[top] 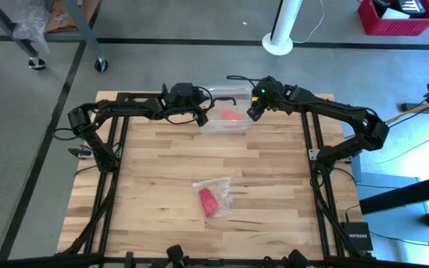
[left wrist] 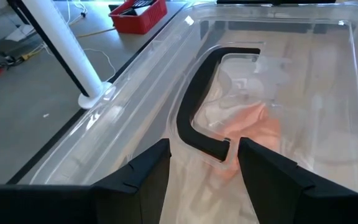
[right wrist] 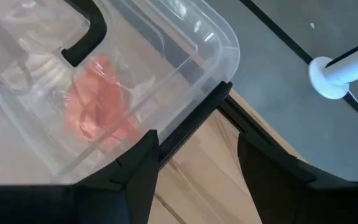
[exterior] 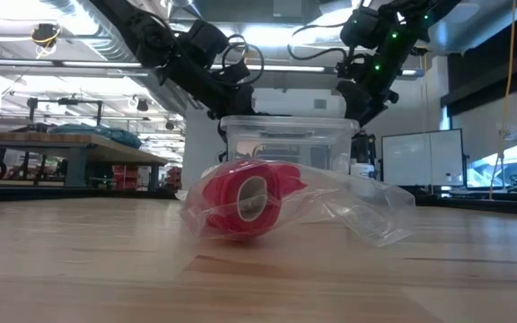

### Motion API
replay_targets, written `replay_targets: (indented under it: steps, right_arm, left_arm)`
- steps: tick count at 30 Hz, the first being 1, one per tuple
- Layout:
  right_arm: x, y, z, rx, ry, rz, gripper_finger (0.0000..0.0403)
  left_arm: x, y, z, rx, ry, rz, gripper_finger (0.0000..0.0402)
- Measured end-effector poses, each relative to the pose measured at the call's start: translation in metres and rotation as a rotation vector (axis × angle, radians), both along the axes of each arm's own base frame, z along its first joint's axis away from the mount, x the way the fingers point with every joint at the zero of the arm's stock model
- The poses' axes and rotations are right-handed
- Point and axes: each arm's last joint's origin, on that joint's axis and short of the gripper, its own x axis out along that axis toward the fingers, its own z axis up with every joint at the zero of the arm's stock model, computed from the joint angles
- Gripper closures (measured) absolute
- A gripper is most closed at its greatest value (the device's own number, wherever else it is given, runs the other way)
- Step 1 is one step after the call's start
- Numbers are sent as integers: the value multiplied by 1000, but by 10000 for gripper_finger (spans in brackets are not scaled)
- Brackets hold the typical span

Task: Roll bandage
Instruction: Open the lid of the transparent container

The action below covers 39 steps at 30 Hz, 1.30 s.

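While both arms hang over the clear bin [top: 226, 119] at the worktop's [top: 162, 171] twelve o'clock edge, I see the bandage [top: 208, 202] well apart from them, toward six o'clock, already a small red roll inside a crinkly plastic bag [top: 222, 186]. In the low view the roll lies on its side with its hollow core facing the camera.

My left end effector [left wrist: 199, 163] hovers above the bin's lid, fingers parted and empty, straddling the black handle [left wrist: 197, 106]; I judge it is lined up to grip there. My right end effector [right wrist: 194, 155] sits at the bin's three o'clock rim, fingers also spread and holding nothing, probably to brace or unlatch it. An orange lump [right wrist: 98, 102] shows through the lid.
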Motion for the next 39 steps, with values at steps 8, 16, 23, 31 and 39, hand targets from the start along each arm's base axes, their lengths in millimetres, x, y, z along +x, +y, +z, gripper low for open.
replay_targets:
  steps: [8,16,23,31,39]
  right_arm:
    - [-12,5,-22,50,145,-40,182]
    - [-14,5,-11,72,99,-28,182]
    - [2,2,29,-14,-188,98,182]
    - [47,2,-2,-38,-337,306,182]
    - [65,4,-25,-74,-241,319,182]
  left_arm:
    - [-1,0,-3,-7,22,0,219]
    - [-2,-1,4,14,4,5,219]
    - [-21,-11,40,69,-24,8,219]
    - [-41,-19,45,76,148,73,219]
    - [-54,-24,51,106,241,128,219]
